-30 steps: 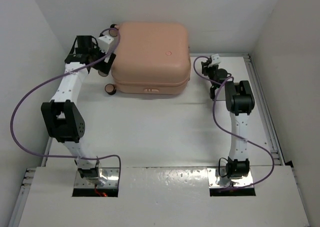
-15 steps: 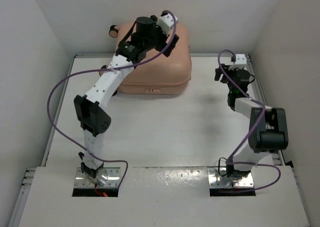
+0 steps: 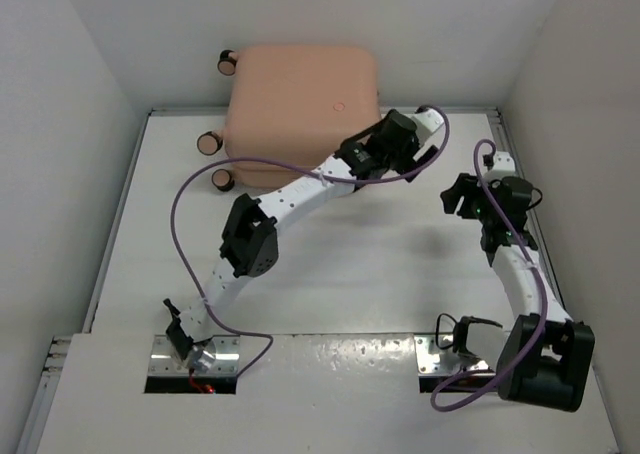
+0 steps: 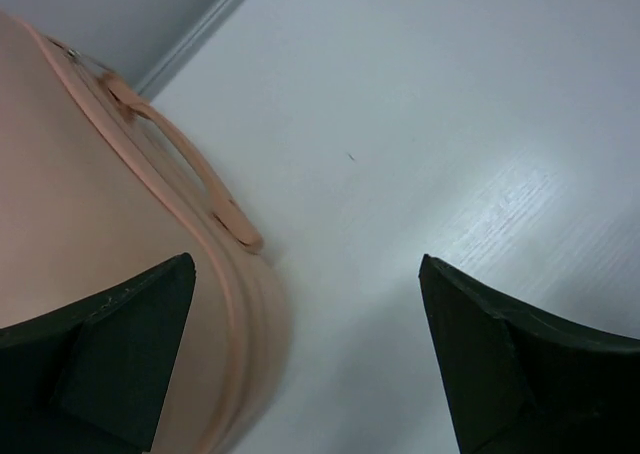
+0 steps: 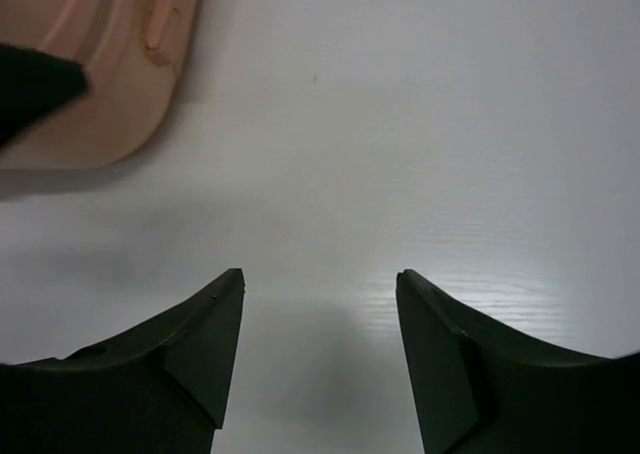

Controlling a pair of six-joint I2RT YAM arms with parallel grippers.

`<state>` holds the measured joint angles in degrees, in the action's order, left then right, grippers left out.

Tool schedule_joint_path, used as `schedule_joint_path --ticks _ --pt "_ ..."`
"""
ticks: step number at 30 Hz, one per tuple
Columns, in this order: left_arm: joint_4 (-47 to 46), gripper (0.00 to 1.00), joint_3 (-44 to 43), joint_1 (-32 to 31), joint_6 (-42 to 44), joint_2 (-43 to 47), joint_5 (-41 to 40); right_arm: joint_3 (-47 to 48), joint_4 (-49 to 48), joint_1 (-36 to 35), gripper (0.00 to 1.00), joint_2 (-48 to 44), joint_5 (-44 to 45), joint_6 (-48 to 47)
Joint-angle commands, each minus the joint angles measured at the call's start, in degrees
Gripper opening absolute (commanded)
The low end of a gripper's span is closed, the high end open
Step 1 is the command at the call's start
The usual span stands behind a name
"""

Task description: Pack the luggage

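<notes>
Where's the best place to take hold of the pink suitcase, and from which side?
Probably the strap handle on the side wall of the luggage that faces the right arm. Come in low from that side, with the tool fingers astride the strap. The closed shell is broad, smooth and rounded, so it seems to offer no other narrow part to pinch.

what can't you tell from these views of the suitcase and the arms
- Inside of the luggage: top view, the closed shell hides it.
- Its near right edge: top view, the left arm lies across it.
- Most of the luggage: left wrist view shows only a corner with the handle, frame edge cuts the rest.
- Dark shape at the left edge, right wrist view: blurred and cut off, cannot identify.
</notes>
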<state>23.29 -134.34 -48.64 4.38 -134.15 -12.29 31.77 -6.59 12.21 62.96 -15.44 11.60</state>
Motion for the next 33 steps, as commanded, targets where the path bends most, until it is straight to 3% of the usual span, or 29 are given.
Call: schedule_joint_path --ticks 1,4,6,7,11,17,19,27,33 --pt "-2.97 1.00 5.44 1.61 -6.87 4.99 -10.03 -0.39 -2.08 0.98 0.63 -2.14 -6.60 6.22" --pt "-2.99 1.00 11.10 3.47 -8.17 10.90 -12.91 1.27 -8.77 0.89 0.58 2.68 -8.98 17.01" --pt "-4.30 1.00 18.65 3.47 -7.63 19.13 -14.51 5.13 -10.54 -0.78 0.48 10.30 -8.99 23.72" --pt "-4.83 1.00 20.94 4.34 -7.63 21.88 -14.51 6.19 -11.16 -1.30 0.47 13.91 -7.86 25.65" --pt "-6.14 1.00 31.57 8.03 -7.11 34.19 -13.38 16.17 -14.59 -10.15 0.53 23.24 3.30 24.54" --pt "-5.62 1.00 32.92 20.59 -8.34 46.33 -8.98 31.40 -13.53 -17.39 0.56 38.02 10.60 20.32" --pt "-2.91 1.00 33.44 23.76 -7.81 47.13 -11.86 35.54 -12.58 -19.50 0.57 43.10 13.94 19.26" --pt "-0.79 1.00 41.09 32.99 -10.10 51.62 -10.82 57.41 -7.66 -21.52 0.53 59.20 26.24 14.86" --pt "-0.79 1.00 40.56 36.68 -10.10 50.39 -10.30 69.47 -4.66 -21.52 0.47 69.74 24.60 13.19"
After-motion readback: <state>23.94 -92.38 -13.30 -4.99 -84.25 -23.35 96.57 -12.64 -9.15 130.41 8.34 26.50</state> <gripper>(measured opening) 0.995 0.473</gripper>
